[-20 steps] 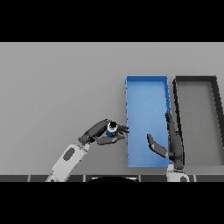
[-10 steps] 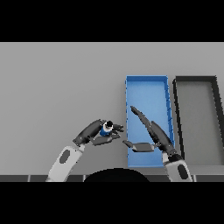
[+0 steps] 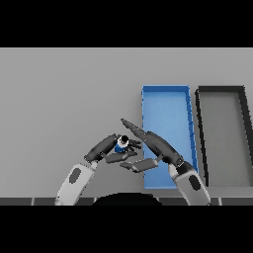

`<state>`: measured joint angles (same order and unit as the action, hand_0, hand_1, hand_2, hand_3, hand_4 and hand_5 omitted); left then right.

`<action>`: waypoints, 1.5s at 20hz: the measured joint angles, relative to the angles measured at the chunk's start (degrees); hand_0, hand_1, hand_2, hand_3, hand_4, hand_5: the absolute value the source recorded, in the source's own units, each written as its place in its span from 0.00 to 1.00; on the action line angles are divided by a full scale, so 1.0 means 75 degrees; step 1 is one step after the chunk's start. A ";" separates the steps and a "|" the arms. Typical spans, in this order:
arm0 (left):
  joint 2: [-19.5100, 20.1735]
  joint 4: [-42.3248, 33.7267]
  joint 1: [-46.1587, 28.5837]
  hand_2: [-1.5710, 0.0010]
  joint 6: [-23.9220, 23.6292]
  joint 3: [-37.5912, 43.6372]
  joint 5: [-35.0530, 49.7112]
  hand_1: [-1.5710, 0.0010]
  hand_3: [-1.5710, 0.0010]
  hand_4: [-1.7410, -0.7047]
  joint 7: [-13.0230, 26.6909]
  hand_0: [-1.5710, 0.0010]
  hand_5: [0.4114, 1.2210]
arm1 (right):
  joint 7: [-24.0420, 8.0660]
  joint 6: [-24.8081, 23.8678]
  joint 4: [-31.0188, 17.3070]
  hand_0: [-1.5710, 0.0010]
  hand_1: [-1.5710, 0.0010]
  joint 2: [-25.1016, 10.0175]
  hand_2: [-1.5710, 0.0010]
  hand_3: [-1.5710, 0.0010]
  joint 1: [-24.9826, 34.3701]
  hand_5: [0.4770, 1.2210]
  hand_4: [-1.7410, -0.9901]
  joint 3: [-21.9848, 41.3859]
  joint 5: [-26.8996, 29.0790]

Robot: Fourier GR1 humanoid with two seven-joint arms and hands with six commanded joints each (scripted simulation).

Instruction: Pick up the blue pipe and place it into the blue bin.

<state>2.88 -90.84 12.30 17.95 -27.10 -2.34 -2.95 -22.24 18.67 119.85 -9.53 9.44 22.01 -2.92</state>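
Head view: left hand (image 3: 107, 148) grasps blue pipe (image 3: 120, 147) at lower center, just left of blue bin (image 3: 167, 105), right hand (image 3: 153, 143) released, fingers straight beside it.

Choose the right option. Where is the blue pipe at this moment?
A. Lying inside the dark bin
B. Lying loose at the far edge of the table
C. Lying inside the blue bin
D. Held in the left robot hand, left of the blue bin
D: the left robot hand curls round the blue pipe just left of the blue bin.
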 measured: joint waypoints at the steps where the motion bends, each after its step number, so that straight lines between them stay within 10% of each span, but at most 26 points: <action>1: -0.0016 -0.0013 0.0021 0.00 0.0083 0.0058 0.0059 0.00 0.00 0.26 -0.0037 0.00 1.00 | -0.0029 0.0044 -0.0096 1.00 1.00 0.0101 1.00 1.00 0.0306 0.05 0.73 0.0086 0.0012; 7: -0.0179 0.0118 -0.0038 0.00 0.0453 0.0204 0.0059 0.00 0.00 0.27 -0.0160 0.00 1.00 | -0.0573 0.0281 -0.0770 0.98 0.93 0.0464 0.92 0.97 0.1213 0.05 0.69 0.0186 0.0289; 11: -0.0282 0.0157 -0.0062 0.02 0.0511 0.0354 0.0149 0.00 0.26 0.11 0.0288 0.00 1.00 | -0.0587 0.0424 -0.1197 0.48 0.47 0.0589 0.47 0.58 0.1654 0.07 0.39 0.0153 0.0340; 13: -0.0269 0.0056 -0.0146 0.01 0.0517 0.0338 0.0093 0.00 0.22 0.07 0.0212 0.00 1.00 | -0.0592 0.0455 -0.1276 0.31 0.30 0.0658 0.30 0.43 0.1790 0.17 0.27 0.0195 0.0349; 19: -0.0374 0.0023 -0.0193 0.02 0.0636 0.0393 -0.0011 0.00 0.10 0.02 -0.0146 0.00 1.00 | 0.0193 0.0343 -0.1358 0.08 0.08 0.1027 0.08 0.11 0.1654 0.76 0.35 0.0234 0.0246; 26: -0.0430 0.0068 -0.0045 0.00 0.0627 0.0505 -0.0149 0.00 0.09 0.01 -0.0143 0.00 1.00 | 0.0172 0.0360 -0.1221 0.02 0.02 0.1560 0.02 0.02 0.1202 0.95 0.33 0.0226 0.0324; 28: -0.0419 0.0006 -0.0119 0.15 0.0640 0.0523 -0.0136 0.13 0.33 0.11 -0.0202 0.08 1.00 | 0.0137 0.0350 -0.1208 0.01 0.01 0.1660 0.01 0.02 0.1176 0.97 0.33 0.0136 0.0364; 30: -0.0397 0.0015 -0.0125 0.46 0.0664 0.0503 -0.0389 0.44 0.57 0.32 -0.0279 0.40 1.00 | 0.0244 0.0284 -0.1192 0.01 0.01 0.1720 0.01 0.01 0.1145 0.98 0.33 0.0174 0.0184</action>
<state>-0.10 -90.72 11.36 22.93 -23.33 -5.26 -5.04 -20.41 20.80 110.91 3.36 18.02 23.31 -1.54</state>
